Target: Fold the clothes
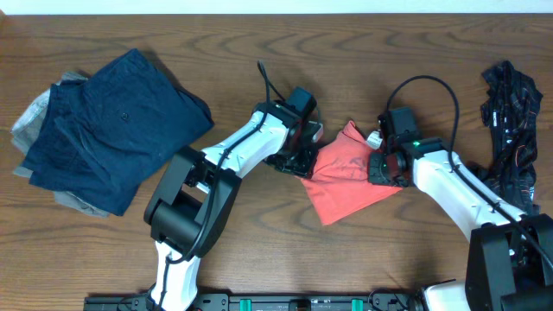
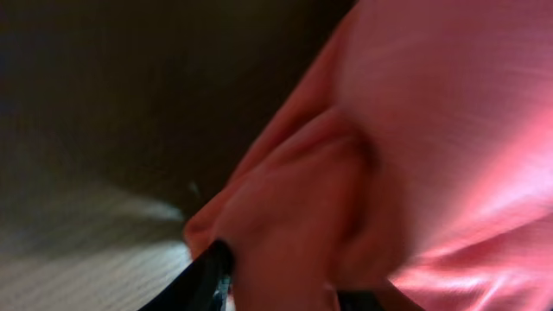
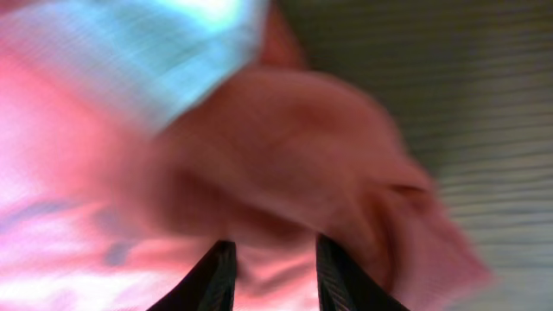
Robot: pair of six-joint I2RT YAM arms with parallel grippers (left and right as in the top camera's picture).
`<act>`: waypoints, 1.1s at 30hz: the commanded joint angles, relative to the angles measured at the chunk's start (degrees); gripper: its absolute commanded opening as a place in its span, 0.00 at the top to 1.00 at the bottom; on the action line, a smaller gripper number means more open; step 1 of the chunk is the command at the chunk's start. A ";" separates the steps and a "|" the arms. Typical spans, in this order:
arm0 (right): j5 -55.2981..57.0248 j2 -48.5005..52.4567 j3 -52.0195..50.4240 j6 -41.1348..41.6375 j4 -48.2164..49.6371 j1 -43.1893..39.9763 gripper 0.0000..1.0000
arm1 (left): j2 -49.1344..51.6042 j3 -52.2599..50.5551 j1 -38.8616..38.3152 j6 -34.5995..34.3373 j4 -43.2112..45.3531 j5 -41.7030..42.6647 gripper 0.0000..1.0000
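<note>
A red-pink garment lies crumpled on the wooden table between my two arms. My left gripper is at its left edge. In the left wrist view the gripper is closing on a bunched fold of the garment. My right gripper is at the garment's right edge. In the right wrist view its fingers are part open around a fold of the pink fabric. A pale label shows on the fabric beside them.
A stack of folded navy clothes lies at the left over a grey piece. A dark patterned pile of unfolded clothes lies at the right edge. Bare wood table lies in front.
</note>
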 commanded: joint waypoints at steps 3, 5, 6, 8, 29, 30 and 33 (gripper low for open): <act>6.32 1.88 -0.90 0.42 3.41 -4.87 0.73 | 1.18 -1.25 0.28 -1.55 -4.81 -3.89 0.65; 4.57 2.29 -0.90 -1.77 5.18 -5.55 0.73 | 1.16 -1.25 0.28 -5.92 -7.37 -3.78 0.65; 3.96 2.38 -0.90 -2.49 5.73 -5.55 0.73 | 1.16 -1.25 0.28 -7.02 -8.00 -3.48 0.65; 3.13 2.38 -0.90 -4.20 6.80 -5.46 0.71 | 1.11 -1.25 0.07 -9.90 -9.90 -1.86 0.65; 3.80 -3.02 8.92 -3.45 -6.36 -10.62 0.46 | -15.91 -1.25 2.80 8.48 2.25 -9.03 0.14; 3.76 -3.85 10.19 -3.45 -7.74 -11.19 0.46 | -15.26 -1.25 2.89 9.66 4.13 -7.13 0.14; 3.76 -7.06 13.60 -3.52 -12.17 -12.33 0.46 | -12.94 -1.25 2.89 10.03 9.31 -3.06 0.12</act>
